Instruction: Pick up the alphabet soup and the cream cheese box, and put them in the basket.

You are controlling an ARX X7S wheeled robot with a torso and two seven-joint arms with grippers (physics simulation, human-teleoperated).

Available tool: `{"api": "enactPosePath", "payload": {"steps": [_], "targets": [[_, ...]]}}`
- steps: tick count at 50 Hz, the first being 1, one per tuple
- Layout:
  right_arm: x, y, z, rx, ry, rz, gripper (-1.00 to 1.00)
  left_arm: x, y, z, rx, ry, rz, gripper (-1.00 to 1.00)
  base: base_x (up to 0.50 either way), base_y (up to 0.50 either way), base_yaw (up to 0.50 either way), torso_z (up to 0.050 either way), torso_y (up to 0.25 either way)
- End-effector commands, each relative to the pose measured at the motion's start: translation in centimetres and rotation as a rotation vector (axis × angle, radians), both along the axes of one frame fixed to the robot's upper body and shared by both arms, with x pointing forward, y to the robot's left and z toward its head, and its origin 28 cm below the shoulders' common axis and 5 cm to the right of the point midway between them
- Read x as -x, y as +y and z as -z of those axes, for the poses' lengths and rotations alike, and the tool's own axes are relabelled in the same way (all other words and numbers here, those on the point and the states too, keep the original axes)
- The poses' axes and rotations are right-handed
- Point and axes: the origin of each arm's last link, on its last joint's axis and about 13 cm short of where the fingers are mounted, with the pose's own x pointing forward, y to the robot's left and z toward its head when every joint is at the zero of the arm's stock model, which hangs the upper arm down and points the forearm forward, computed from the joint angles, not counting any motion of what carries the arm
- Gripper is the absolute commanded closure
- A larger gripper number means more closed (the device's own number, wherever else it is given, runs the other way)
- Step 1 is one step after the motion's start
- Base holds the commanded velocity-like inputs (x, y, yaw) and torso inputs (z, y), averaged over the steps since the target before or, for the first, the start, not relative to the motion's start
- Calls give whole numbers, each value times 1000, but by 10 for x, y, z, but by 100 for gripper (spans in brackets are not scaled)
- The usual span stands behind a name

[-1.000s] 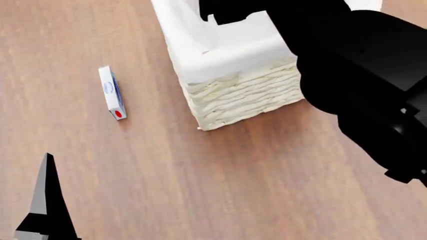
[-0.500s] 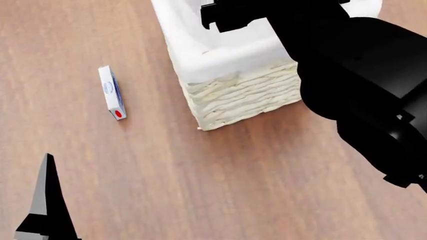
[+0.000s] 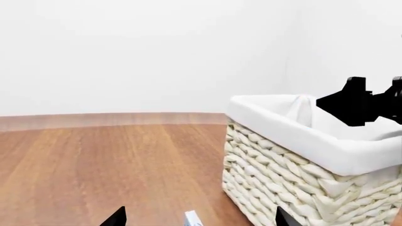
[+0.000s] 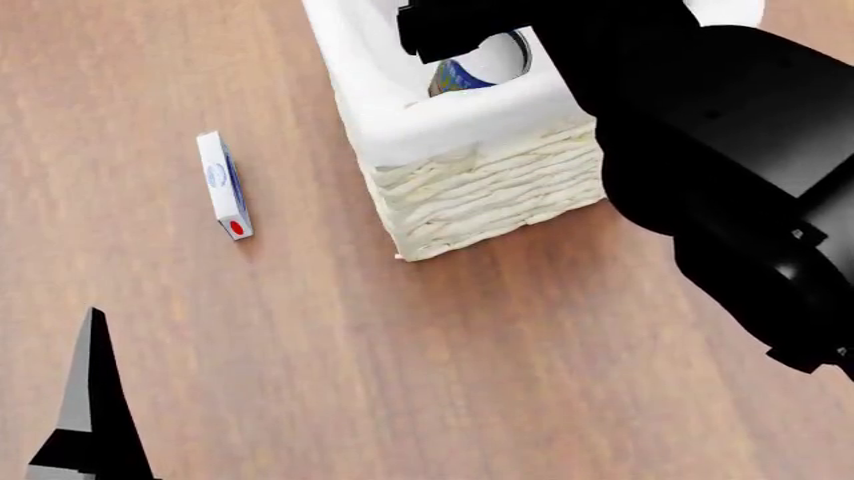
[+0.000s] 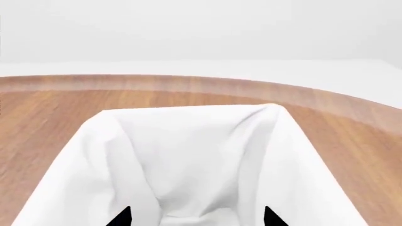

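Note:
The alphabet soup [image 4: 470, 68], a can with a blue label and a pale top, lies tilted inside the basket [image 4: 481, 190], partly hidden by my right arm. My right gripper [image 5: 196, 217] hangs open over the basket's white liner [image 5: 188, 155] with nothing between its fingers. It shows as a black mass [image 4: 461, 22] in the head view. The cream cheese box [image 4: 224, 186] lies flat on the wooden floor left of the basket. My left gripper [image 3: 199, 220] is open, low over the floor. The box's end [image 3: 192, 218] shows between its fingertips, apart from them, with the basket wall [image 3: 283, 188] beside it.
Wooden floor [image 4: 400, 360] stretches all around the basket. A white wall [image 3: 125, 52] with a wooden baseboard stands behind. One black finger [image 4: 94, 410] of the left gripper rises at the head view's lower left.
The alphabet soup has come into view inside the basket beneath the right gripper, where only black arm and liner showed before. The cream cheese box and left gripper have not moved.

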Motion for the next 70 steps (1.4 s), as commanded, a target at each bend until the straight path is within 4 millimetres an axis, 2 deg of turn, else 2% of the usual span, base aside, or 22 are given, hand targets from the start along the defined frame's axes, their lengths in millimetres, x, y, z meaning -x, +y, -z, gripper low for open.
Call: {"api": "enactPosePath", "payload": {"steps": [1, 6, 8, 12, 20, 26, 29, 32, 38, 39, 40, 46, 49, 59, 70], "targets": [[2, 2, 4, 20, -9, -6, -100, 0, 0, 0, 0, 1, 0, -100, 0, 0, 0, 0, 0], [9, 3, 1, 24, -46, -7, -100, 0, -1, 0, 0, 2, 2, -100, 0, 0, 0, 0, 0], [18, 4, -10, 36, -81, -13, -100, 0, -1, 1, -1, 2, 2, -100, 0, 0, 0, 0, 0], [31, 4, -10, 36, -112, -24, -100, -1, -1, 0, -2, 2, 4, -100, 0, 0, 0, 0, 3], [65, 0, -29, 50, -222, -22, -100, -1, -2, 1, -3, 3, 13, -100, 0, 0, 0, 0, 0], [87, -1, -22, 56, -260, -30, -100, -1, -3, 1, -2, 3, 16, -100, 0, 0, 0, 0, 0], [111, -3, -16, 16, -303, -25, -100, -1, -3, 1, -3, 5, 19, -100, 0, 0, 0, 0, 0], [125, -4, -9, 23, -322, -17, -100, -2, -5, 0, -3, 4, 29, -100, 0, 0, 0, 0, 0], [147, -4, 12, 57, -419, 3, -100, -2, -6, 0, -5, 3, 36, -100, 0, 0, 0, 0, 0], [153, -4, 18, 72, -483, 21, -100, -2, -6, 0, -5, 4, 37, -100, 0, 0, 0, 0, 0], [155, -4, 21, 61, -465, 19, -100, -2, -6, 0, -5, 3, 37, -100, 0, 0, 0, 0, 0], [175, -3, 46, 128, -648, 114, -100, -2, -6, 2, -10, 9, 38, -100, 0, 0, 0, 0, 0], [182, -3, 54, 79, -648, 91, -100, -2, -6, 1, -9, 7, 35, -100, 0, 0, 0, 0, 0], [191, -7, 85, 71, -662, 124, -100, -2, -7, 3, -15, 9, 36, -100, 0, 0, 0, 0, 0], [191, -9, 113, 38, -588, 148, -100, -2, -8, 0, -11, 7, 46, -100, 0, 0, 0, 0, 0]]}}
